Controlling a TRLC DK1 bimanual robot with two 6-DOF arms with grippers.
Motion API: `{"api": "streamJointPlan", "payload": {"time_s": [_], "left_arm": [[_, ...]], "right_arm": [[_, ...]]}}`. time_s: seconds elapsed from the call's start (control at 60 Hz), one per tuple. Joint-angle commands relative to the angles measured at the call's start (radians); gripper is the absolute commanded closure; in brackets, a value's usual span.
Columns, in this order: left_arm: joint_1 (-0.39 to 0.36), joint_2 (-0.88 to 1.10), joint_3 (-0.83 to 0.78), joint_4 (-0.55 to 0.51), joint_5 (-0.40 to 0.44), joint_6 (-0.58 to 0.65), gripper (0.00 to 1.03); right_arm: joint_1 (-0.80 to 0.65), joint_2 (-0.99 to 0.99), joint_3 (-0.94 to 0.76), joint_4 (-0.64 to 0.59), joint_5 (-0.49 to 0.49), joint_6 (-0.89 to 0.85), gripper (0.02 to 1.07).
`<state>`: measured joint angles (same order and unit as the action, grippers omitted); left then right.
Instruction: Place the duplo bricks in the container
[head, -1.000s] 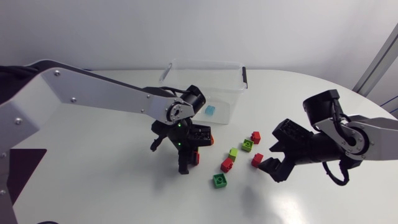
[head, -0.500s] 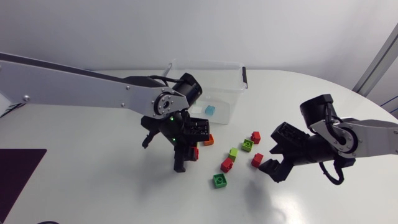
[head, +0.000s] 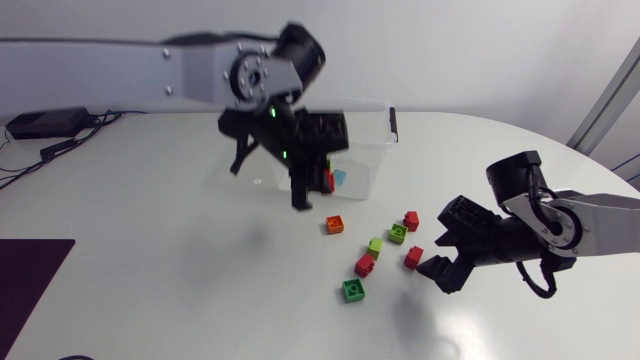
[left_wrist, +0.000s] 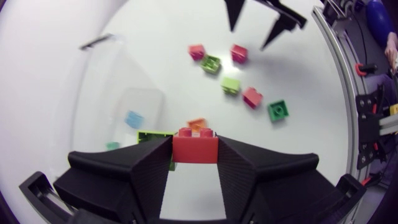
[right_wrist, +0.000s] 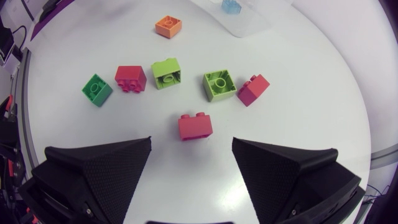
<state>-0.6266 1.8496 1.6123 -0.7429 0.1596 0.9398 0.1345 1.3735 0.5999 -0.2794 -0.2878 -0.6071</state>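
Observation:
My left gripper (head: 312, 186) hangs in front of the clear container (head: 365, 135), shut on a red brick (head: 320, 180). In the left wrist view that red brick (left_wrist: 195, 148) sits squarely between both fingers (left_wrist: 152, 169), over the table by the container (left_wrist: 134, 93), which holds a blue brick (left_wrist: 133, 118). Several red and green bricks lie on the table, with an orange brick (head: 335, 224) nearest the container. My right gripper (head: 440, 256) stands open low beside them. A red brick (right_wrist: 195, 126) lies on the table just ahead of the right gripper (right_wrist: 191, 147), between the open fingertips and untouched.
Loose bricks ahead of the right gripper: two lime ones (right_wrist: 219, 85) (right_wrist: 166, 72), a red one (right_wrist: 130, 78), another red (right_wrist: 253, 89), a dark green (right_wrist: 96, 89). The container's black lid clip (head: 392, 122) is at its right end. A dark mat (head: 35, 262) lies front left.
My left arm has risen and swung back toward the container with the red brick in its grip, leaving the orange brick on the table. The right arm has stayed almost still.

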Motion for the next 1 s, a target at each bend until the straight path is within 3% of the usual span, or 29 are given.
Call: {"api": "streamJointPlan", "payload": {"time_s": [0.0,0.167,0.283,0.35,0.467,0.517,0.983], "left_arm": [[0.057,0.046,0.189,-0.026,0.003,-0.013,0.71],[0.133,0.234,0.495,-0.035,0.001,-0.118,0.70],[0.150,0.346,0.590,-0.036,0.001,-0.170,0.68],[0.157,0.392,0.615,-0.036,0.001,-0.194,0.60],[0.156,0.435,0.641,-0.072,0.001,-0.236,0.14],[0.153,0.435,0.637,-0.081,0.000,-0.239,0.06],[0.166,0.238,0.653,-0.087,-0.025,-0.299,0.05]], "right_arm": [[-0.001,0.007,-0.032,0.009,-0.002,-0.013,0.13],[-0.001,-0.013,-0.049,0.008,-0.004,-0.010,0.13],[-0.001,-0.016,-0.060,0.009,-0.004,-0.011,0.13],[-0.001,-0.019,-0.063,0.009,-0.004,-0.011,0.13],[-0.007,-0.034,-0.066,0.003,-0.004,-0.017,0.13],[-0.009,-0.040,-0.069,0.003,-0.004,-0.020,0.13],[0.008,0.044,0.000,0.025,-0.002,0.000,0.13]]}}
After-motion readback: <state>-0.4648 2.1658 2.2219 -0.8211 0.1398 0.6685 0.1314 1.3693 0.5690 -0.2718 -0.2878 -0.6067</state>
